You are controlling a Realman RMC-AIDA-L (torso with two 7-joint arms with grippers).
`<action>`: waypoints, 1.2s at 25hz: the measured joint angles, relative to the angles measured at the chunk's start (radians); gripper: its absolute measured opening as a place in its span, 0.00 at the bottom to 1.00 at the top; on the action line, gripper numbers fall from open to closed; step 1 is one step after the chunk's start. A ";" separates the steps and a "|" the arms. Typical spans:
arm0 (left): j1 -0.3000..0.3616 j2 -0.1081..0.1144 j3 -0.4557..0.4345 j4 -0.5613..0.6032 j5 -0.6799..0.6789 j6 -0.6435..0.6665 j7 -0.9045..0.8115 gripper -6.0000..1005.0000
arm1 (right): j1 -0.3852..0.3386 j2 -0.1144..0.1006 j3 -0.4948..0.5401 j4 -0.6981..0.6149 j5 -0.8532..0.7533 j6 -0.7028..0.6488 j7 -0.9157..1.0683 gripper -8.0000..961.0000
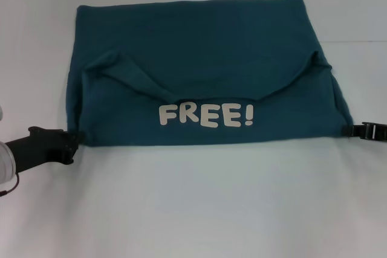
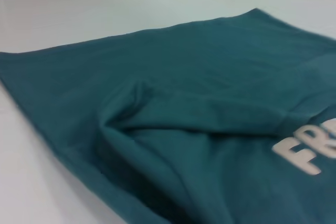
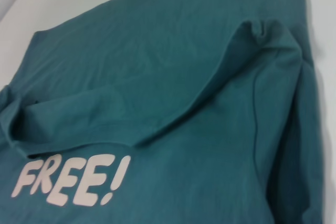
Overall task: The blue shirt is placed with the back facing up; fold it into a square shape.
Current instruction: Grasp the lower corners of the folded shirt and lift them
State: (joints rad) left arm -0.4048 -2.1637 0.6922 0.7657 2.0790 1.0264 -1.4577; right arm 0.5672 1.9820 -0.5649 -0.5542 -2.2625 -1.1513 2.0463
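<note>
Because the blue shirt (image 1: 205, 77) is soft and limp, grasp its lower corners; left gripper (image 1: 71, 143) is there, jaws' state indiscernible, and right gripper (image 1: 355, 130) clamps the cloth there, jaws closing.

Your left gripper (image 1: 71, 143) sat low at the near left, its black wrist reaching in from the left edge, fingertips pointing inward toward the right. Your right gripper (image 1: 354, 130) sat opposite at the near right, only its black tip showing, pointing inward toward the left. Both arms lay roughly level and well apart.
</note>
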 joint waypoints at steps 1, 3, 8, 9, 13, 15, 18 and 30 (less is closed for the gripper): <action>0.003 0.000 -0.001 0.012 0.007 0.028 -0.020 0.00 | -0.005 -0.001 0.005 -0.001 0.003 -0.014 -0.008 0.08; 0.012 0.001 -0.003 0.035 0.016 0.064 -0.053 0.00 | -0.017 -0.002 0.016 -0.010 0.009 -0.046 -0.025 0.06; 0.046 0.002 -0.006 0.098 0.021 0.150 -0.154 0.00 | -0.058 -0.003 0.025 -0.061 0.015 -0.128 -0.046 0.02; 0.054 0.003 -0.006 0.110 0.021 0.170 -0.173 0.00 | -0.065 -0.003 0.025 -0.070 0.015 -0.143 -0.051 0.01; 0.076 0.000 -0.007 0.138 0.022 0.191 -0.196 0.00 | -0.088 -0.006 0.029 -0.092 0.015 -0.167 -0.068 0.03; 0.077 -0.001 -0.007 0.137 0.023 0.191 -0.198 0.00 | -0.091 -0.010 0.033 -0.092 0.015 -0.172 -0.079 0.04; 0.073 -0.002 -0.002 0.124 0.023 0.191 -0.199 0.00 | -0.085 -0.011 0.043 -0.093 0.016 -0.165 -0.089 0.05; 0.055 0.002 0.003 0.094 0.022 0.181 -0.190 0.00 | -0.015 0.014 0.071 -0.079 0.027 -0.025 -0.082 0.11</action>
State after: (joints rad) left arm -0.3500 -2.1613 0.6953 0.8597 2.1015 1.2074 -1.6476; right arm 0.5520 1.9963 -0.4935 -0.6334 -2.2357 -1.1765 1.9648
